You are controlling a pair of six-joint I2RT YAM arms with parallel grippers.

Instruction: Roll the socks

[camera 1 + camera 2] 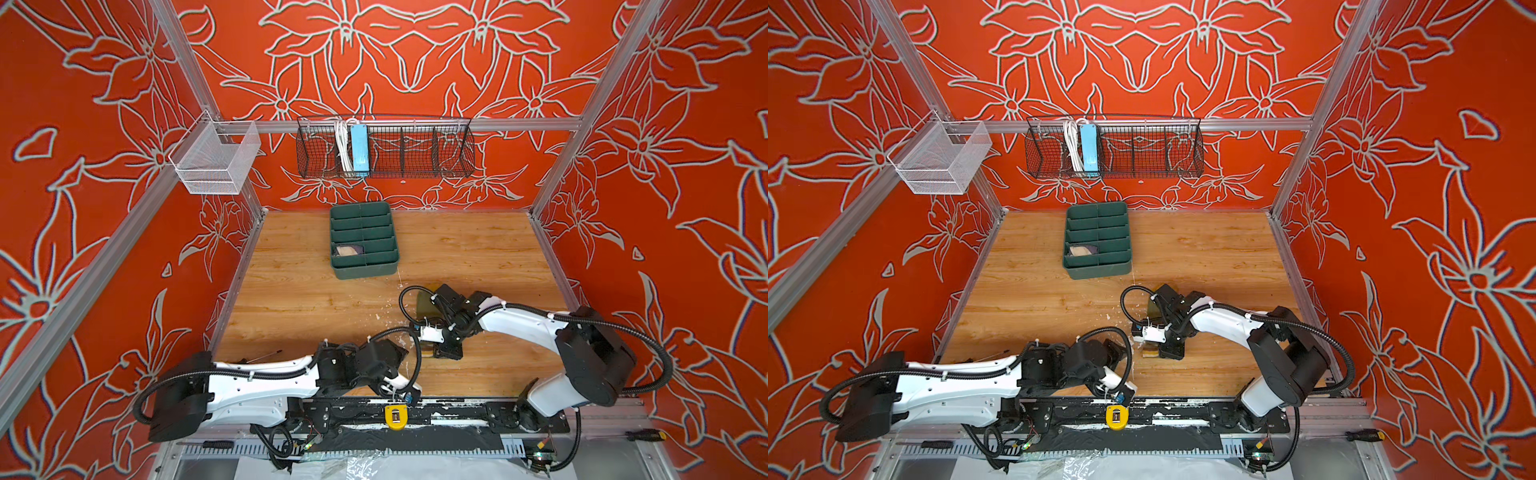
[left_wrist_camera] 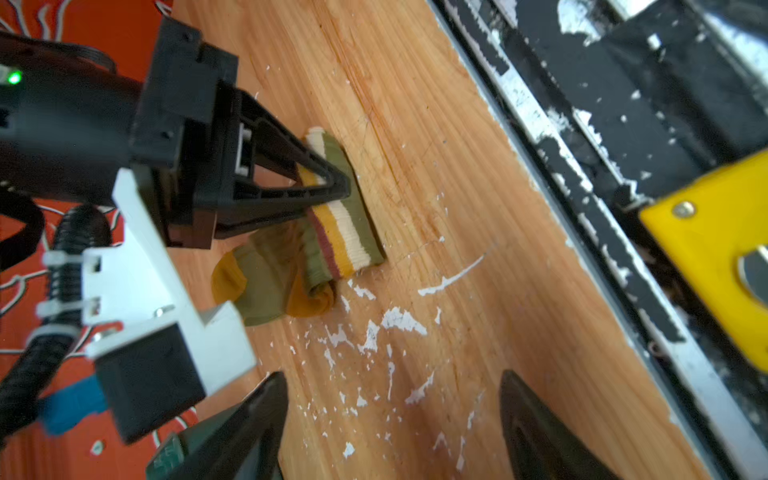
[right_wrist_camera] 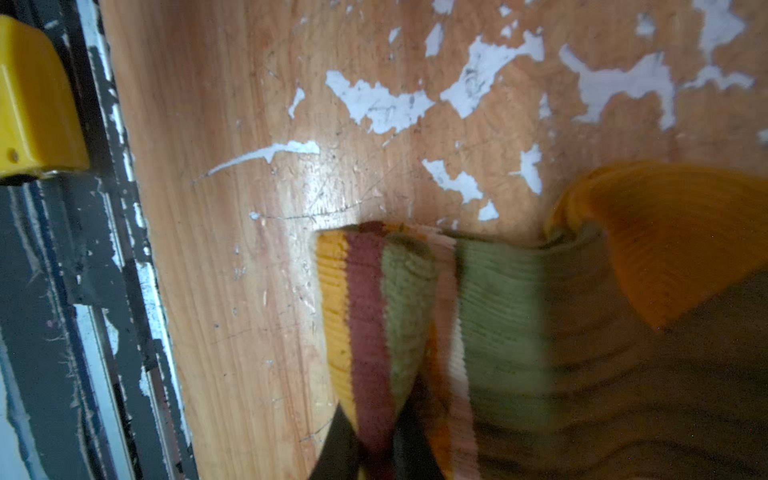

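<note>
Fingers [image 2: 262, 415] of the left tool [image 2: 395, 432] stand apart and empty above the desk [image 2: 478, 270] near its front edge. To the right, the olive green sock [image 2: 345, 237] lies bunched on the desk, mustard heel and toe showing, its striped cuff clamped in the right tool [image 2: 336, 189].

I find the sock [image 2: 345, 237] on the table [image 1: 457, 257] near the front edge (a little right of middle). The divided tray [image 1: 365, 270] stands well behind it.
</note>
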